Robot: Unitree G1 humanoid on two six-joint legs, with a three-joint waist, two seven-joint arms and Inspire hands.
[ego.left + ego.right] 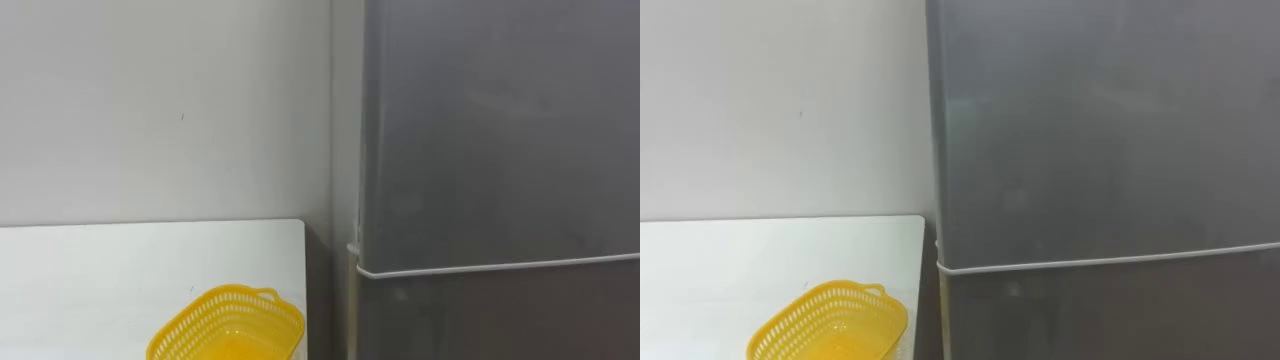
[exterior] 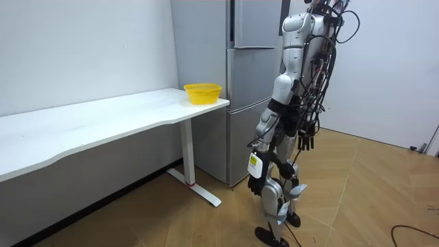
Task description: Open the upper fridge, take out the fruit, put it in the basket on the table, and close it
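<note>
- Plainly, the upper fridge door (image 1: 500, 130) is seen shut, and whatever is stored behind it is hidden.
- A thin pale seam is seen beneath it, and below the seam the lower door (image 1: 500, 320) is also closed.
- The robot is seen in the room view standing upright just before the fridge, facing it, with both arms hung down at its sides.
- The left hand (image 2: 256, 184) is held low beside the thigh, on the room view's left. Whether its fingers are straight or curled cannot be told.
- The right hand (image 2: 306, 141) is held by the hip, and its fingers are seen pointing down, loose and slightly apart, with nothing held.
- A white table (image 1: 100, 270) is set against the pale wall (image 1: 150, 100), just beside the fridge.
- A yellow basket (image 1: 228, 325) is placed on the table's end nearest the fridge.
</note>
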